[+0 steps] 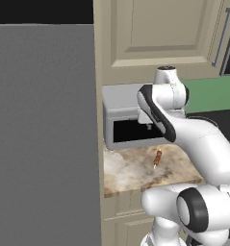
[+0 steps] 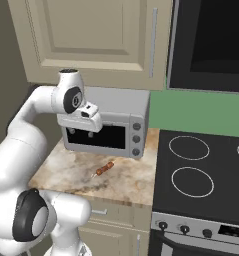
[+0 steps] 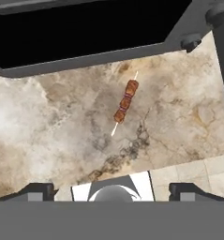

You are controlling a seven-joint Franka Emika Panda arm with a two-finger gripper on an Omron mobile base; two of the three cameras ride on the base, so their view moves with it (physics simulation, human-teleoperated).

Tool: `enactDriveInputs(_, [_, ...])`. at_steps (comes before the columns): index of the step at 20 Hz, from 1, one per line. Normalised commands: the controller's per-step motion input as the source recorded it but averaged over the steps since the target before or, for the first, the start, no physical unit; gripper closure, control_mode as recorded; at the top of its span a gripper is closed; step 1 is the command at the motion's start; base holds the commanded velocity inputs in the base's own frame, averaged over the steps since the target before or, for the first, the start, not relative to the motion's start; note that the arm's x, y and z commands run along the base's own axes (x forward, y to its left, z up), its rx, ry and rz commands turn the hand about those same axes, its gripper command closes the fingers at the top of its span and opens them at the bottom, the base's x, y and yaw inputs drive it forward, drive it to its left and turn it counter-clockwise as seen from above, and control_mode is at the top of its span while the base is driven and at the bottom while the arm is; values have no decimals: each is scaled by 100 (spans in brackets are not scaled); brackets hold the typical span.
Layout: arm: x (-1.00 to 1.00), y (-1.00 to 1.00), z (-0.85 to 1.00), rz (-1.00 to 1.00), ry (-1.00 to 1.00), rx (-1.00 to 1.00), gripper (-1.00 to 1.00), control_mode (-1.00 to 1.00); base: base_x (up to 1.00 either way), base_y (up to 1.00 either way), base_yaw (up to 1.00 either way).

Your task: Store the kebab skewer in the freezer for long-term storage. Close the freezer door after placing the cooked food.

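Lying untouched on the table [image 2: 66,165] at frame centre, the kebab skewer [image 3: 125,101] awaits pickup; hand [image 3: 111,190] wide open, empty; freezing and door-closing remain.

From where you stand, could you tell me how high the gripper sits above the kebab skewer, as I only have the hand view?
Observer: The gripper hangs level with the window of the toaster oven, clearly above the kebab skewer, which lies flat on the counter.
Operator: Thank you. What lies to the right of the counter?
Observer: A black stove top with ring burners borders it directly.
Operator: And to the left, please?
Observer: A tall flat grey surface rises right beside the counter; I see no handle on it from here.
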Motion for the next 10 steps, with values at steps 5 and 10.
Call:
enactDriveInputs(5, [0, -8, -57, -33, 10, 0, -100, -100, 0, 0, 0])
enactDriveInputs(10, [0, -21, -48, -34, 5, 0, -100, -100, 0, 0, 0])
